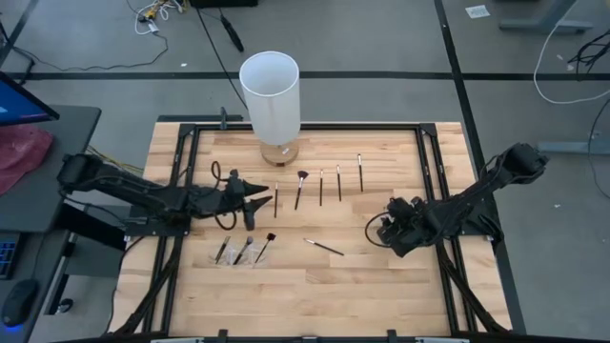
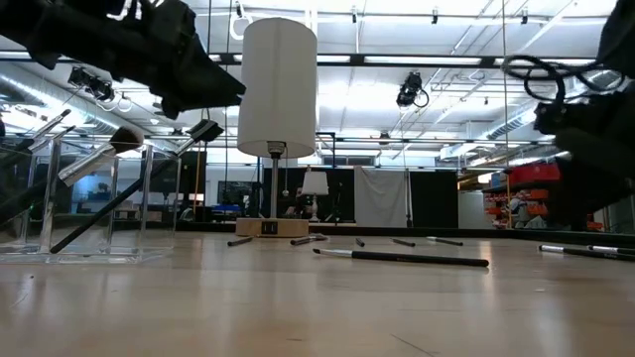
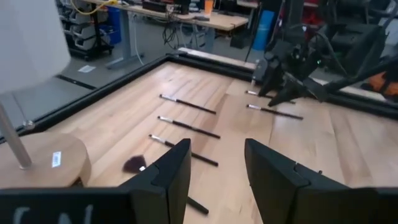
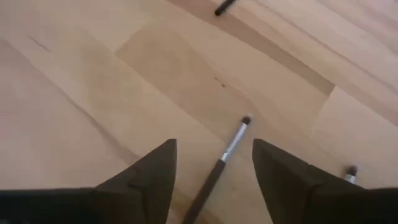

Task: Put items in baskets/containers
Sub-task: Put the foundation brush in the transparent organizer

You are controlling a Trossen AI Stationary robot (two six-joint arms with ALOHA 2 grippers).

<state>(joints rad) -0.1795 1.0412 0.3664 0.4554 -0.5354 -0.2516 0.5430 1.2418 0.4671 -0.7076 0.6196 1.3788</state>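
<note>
Hovering my right gripper (image 4: 214, 177) low over a loose brush (image 4: 225, 154) on the table, I have its fingers partly open with the handle running between them. This brush looks light, thin and stiff, with a smooth handle likely to roll or slip, so I'd pinch mid-handle, clear of the bristles. Three brushes already stand in the clear container (image 2: 94, 203). My left gripper (image 3: 214, 180), parted and empty, hangs near the fan brush (image 1: 299, 187).
</note>
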